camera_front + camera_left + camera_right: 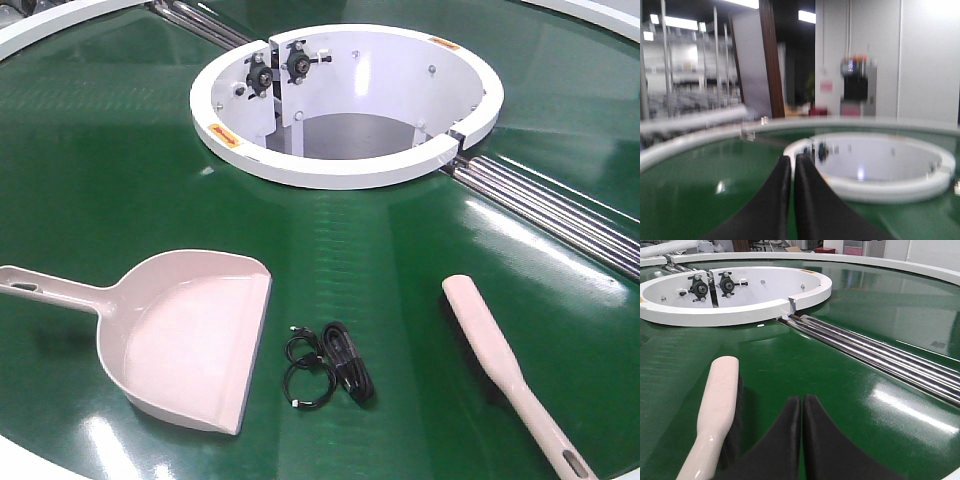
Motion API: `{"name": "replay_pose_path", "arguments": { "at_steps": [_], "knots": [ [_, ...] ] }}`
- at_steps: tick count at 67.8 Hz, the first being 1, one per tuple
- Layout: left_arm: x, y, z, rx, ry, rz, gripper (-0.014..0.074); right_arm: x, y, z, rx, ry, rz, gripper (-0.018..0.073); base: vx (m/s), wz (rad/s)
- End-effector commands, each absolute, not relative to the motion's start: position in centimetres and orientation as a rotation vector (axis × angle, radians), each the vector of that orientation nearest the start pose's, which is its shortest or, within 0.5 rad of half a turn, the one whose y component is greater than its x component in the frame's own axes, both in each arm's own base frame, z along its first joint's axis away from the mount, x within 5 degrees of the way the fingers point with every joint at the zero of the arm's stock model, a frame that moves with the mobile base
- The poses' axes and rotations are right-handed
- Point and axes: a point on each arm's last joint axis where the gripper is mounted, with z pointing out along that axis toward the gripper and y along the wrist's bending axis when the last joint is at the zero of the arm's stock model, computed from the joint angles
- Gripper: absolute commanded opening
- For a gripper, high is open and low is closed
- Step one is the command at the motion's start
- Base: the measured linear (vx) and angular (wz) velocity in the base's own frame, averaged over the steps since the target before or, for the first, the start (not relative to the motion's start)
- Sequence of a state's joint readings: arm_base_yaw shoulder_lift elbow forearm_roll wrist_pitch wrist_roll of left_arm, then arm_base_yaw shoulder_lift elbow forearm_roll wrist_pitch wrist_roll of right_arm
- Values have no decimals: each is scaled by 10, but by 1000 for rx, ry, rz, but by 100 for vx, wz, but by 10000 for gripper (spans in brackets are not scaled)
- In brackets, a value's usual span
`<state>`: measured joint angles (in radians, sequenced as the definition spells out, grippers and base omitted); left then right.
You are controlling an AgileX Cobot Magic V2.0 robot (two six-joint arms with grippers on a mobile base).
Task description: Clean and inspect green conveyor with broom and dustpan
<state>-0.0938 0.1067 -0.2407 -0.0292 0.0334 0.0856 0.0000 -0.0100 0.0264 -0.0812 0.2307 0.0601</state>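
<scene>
A beige dustpan (185,335) lies on the green conveyor (120,180) at front left, handle pointing left. A beige broom (500,360) with dark bristles lies at front right, handle toward the near edge. It also shows in the right wrist view (720,405), just left of my right gripper (802,399), which is shut and empty above the belt. My left gripper (792,157) is shut and empty, raised over the belt and facing the white ring (880,170). Neither gripper shows in the front view.
A coiled black cable (330,365) lies between dustpan and broom. A white ring housing (345,100) with bearings stands at the centre. Steel rollers (560,205) run to the right, also in the right wrist view (875,352). A white outer rim (880,260) bounds the conveyor.
</scene>
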Motion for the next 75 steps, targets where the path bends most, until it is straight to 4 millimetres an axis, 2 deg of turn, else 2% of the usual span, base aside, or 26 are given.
{"name": "replay_pose_path", "arguments": {
  "at_steps": [1, 7, 13, 23, 29, 46, 62, 70, 75],
  "knots": [
    [66, -7, 307, 114, 1508, -41, -7, 56, -2, 184, -15, 1668, -43, -9, 0, 0],
    [84, -9, 317, 124, 1627, -42, -7, 56, -2, 184, -15, 1667, -43, -9, 0, 0],
    [103, -11, 317, 134, 1738, -42, -7, 56, -2, 184, -15, 1667, -43, -9, 0, 0],
    [131, -14, 305, 145, 1907, -43, -7, 56, -2, 184, -15, 1667, -43, -9, 0, 0],
    [140, -14, 297, 149, 1966, -42, -7, 56, -2, 184, -15, 1667, -43, -9, 0, 0],
    [148, -15, 283, 157, 2066, -42, -7, 56, -2, 184, -15, 1667, -43, -9, 0, 0],
    [150, -15, 286, 154, 2034, -42, 2, 56, -2, 184, -15, 1669, -43, -9, 0, 0],
    [150, -15, 287, 155, 2034, -41, 46, 56, -2, 184, -15, 1669, -43, -9, 0, 0],
    [150, -15, 287, 156, 2035, -40, 108, 56, -2, 184, -15, 1669, -43, -9, 0, 0]
  ]
}}
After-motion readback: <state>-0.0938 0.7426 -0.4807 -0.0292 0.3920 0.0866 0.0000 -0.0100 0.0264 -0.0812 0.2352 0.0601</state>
